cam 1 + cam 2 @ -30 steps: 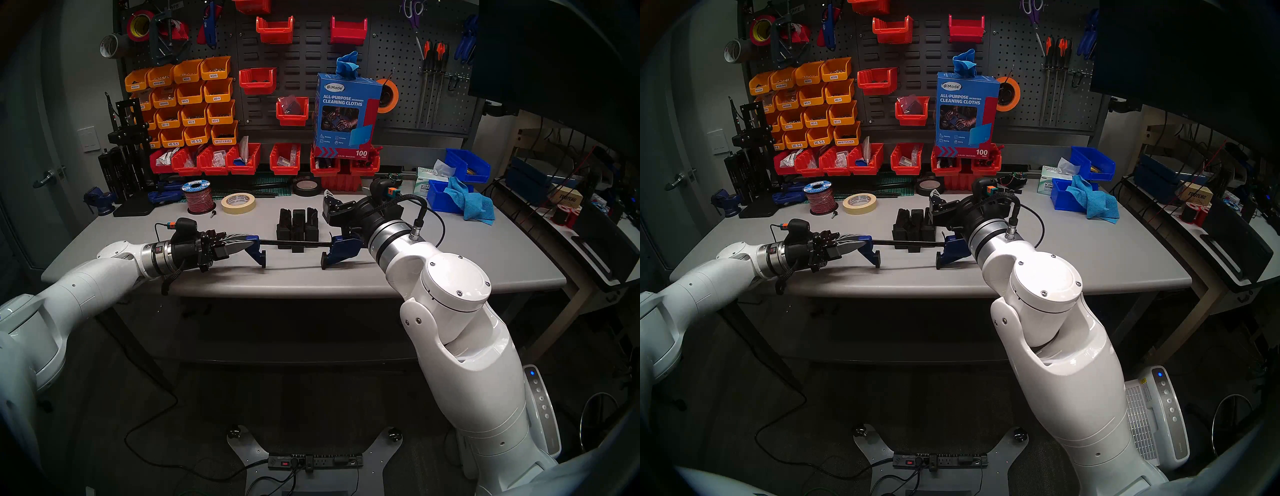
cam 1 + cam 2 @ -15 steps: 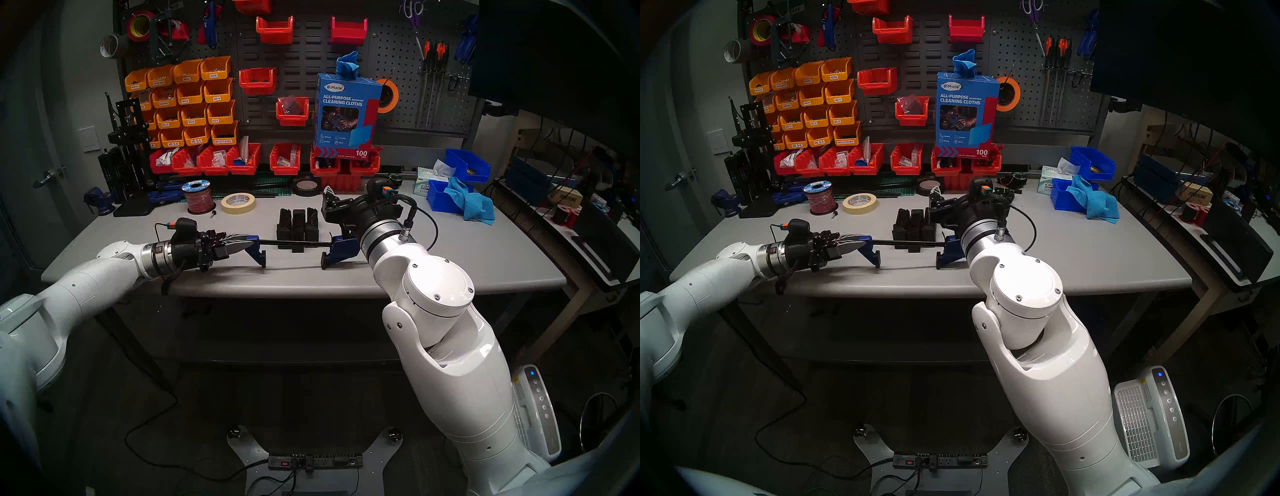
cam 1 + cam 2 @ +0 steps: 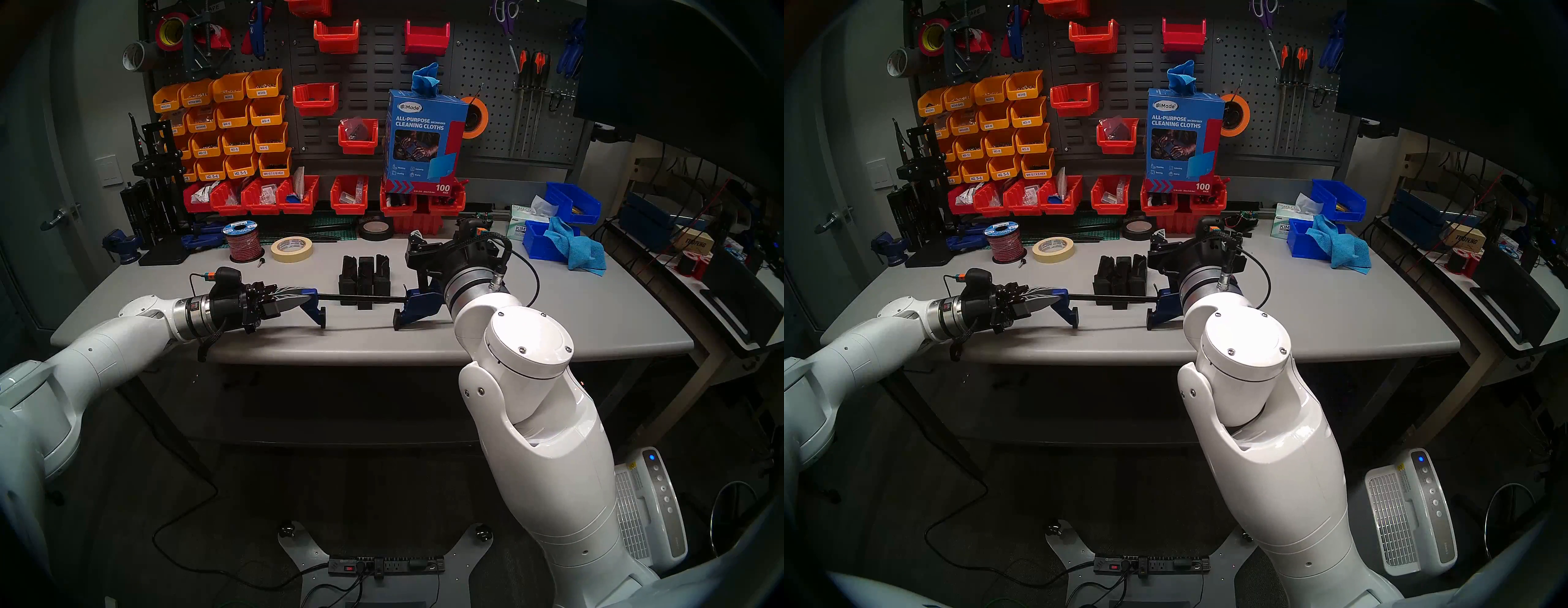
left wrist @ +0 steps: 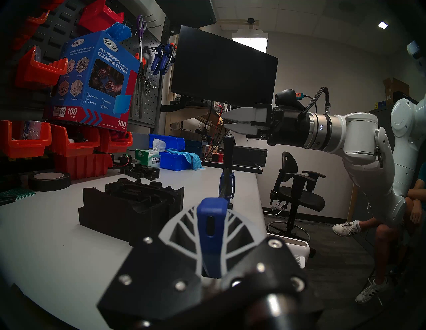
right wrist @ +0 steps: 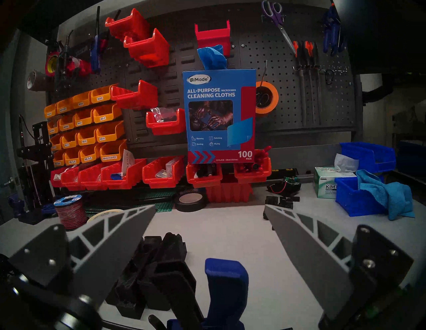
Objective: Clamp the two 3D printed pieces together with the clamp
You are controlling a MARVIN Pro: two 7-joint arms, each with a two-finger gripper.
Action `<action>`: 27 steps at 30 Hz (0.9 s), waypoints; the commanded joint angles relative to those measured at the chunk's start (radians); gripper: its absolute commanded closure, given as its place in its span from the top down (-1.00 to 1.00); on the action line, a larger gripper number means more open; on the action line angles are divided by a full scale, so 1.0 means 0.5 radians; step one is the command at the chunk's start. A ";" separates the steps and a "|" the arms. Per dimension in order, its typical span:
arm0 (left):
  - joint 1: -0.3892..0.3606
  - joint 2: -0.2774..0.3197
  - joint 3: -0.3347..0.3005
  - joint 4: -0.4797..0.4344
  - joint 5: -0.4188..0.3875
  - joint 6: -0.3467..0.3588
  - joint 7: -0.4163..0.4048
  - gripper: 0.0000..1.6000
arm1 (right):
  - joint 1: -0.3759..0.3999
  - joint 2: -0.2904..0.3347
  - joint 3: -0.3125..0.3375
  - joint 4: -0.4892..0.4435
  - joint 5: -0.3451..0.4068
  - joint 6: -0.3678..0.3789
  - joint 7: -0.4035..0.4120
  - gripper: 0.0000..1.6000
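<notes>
Blue clamp (image 3: pixel 365 302) sat wide, near your pieces (image 3: pixel 364 278); your left gripper (image 3: pixel 297 299) pinched its end, right gripper (image 5: pixel 209 232) gaped empty, so it could tip.

Blue plastic bar clamp (image 3: pixel 418 305) with thin black metal bar; matte black notched printed blocks (image 3: pixel 365 280). Grey tabletop (image 3: pixel 572 310). Orange bins (image 3: pixel 237 123) and red bins (image 3: pixel 254 197) on dark pegboard. Grey-and-black left gripper (image 3: pixel 303 298) fingers carry a branching rib pattern.

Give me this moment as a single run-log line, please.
left hand: shut on clamp end | right hand: open, above clamp handle | printed pieces: on table, unclamped
</notes>
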 commanded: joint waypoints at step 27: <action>-0.038 0.000 -0.004 0.005 -0.031 0.000 0.001 -1.00 | 0.026 -0.212 0.043 -0.072 0.474 -0.100 -0.335 1.00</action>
